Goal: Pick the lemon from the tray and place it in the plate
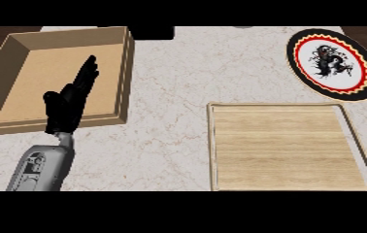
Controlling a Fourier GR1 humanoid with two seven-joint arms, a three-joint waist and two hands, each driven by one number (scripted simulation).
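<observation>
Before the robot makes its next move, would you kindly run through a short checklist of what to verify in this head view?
1. Lemon located: not ok; none shows anywhere in view.
2. Wooden tray in view: ok; its surface shows no lemon.
3. Plate free to receive: ok; nothing lies on it, at the upper right.
4. Left hand free: ok; fingers straight, holding nothing, in front of the cardboard box.
5. Right hand available: cannot tell; it is not in view.
</observation>
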